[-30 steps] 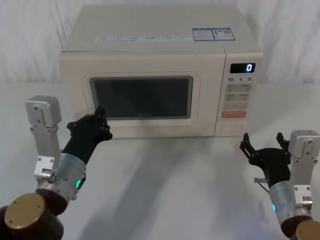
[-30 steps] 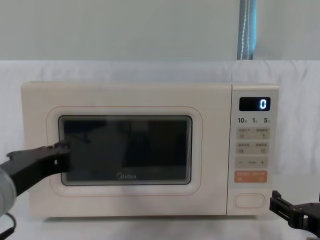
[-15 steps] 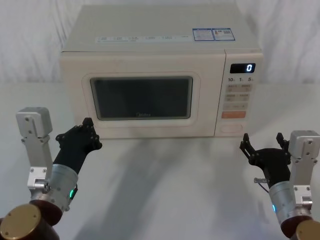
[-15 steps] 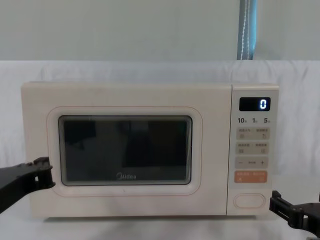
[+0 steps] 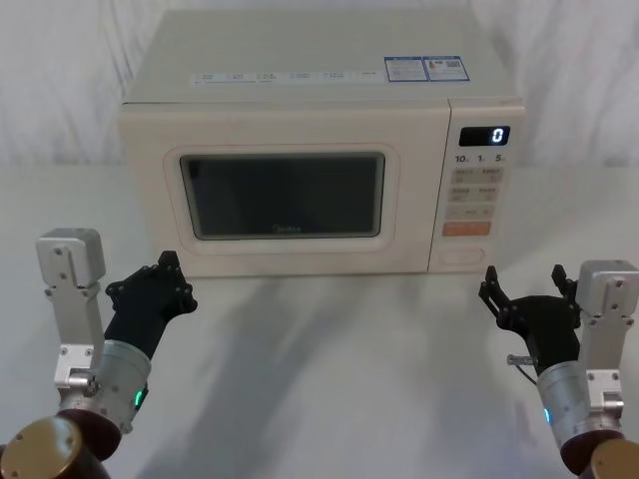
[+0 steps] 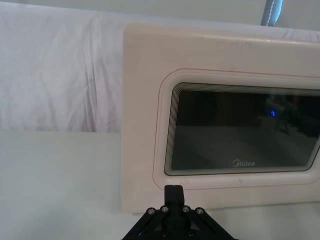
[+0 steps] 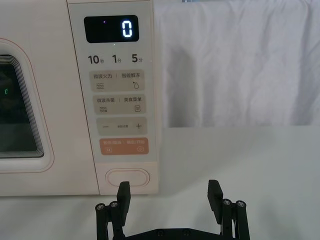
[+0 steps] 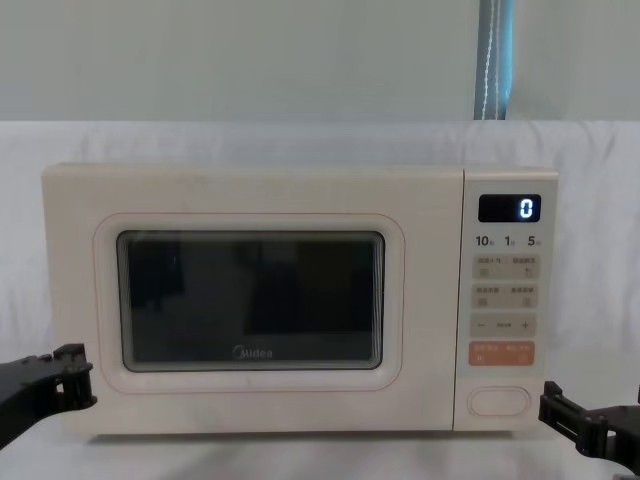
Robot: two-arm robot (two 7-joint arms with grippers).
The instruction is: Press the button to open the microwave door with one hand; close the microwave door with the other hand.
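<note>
Two grippers are sitting low on the white table [image 5: 329, 369], one each side of the microwave, and neither touches anything. The microwave door [image 5: 283, 194] is flush with the cabinet — fully closed, dark window with the Midea logo low on the glass. The button [image 5: 463, 254], that plain cream oval, is at the very bottom of the control panel [image 5: 478, 190], right under the orange key [image 5: 466, 228]; the display [image 5: 484, 136] up top reads 0.

The left gripper [image 5: 150, 289] hangs just off the door's lower left corner, close but apart from it. In the left wrist view its fingers [image 6: 174, 192] look pressed together into a single tip, so it's pinched closed on nothing.

The right gripper [image 5: 526, 289] is near the microwave's lower right corner, a bit out to the right of the button and clear of the panel. The right wrist view shows the two fingers [image 7: 123, 192] spread wide apart — the button [image 7: 128, 177] sits just beyond the left-hand one.
</note>
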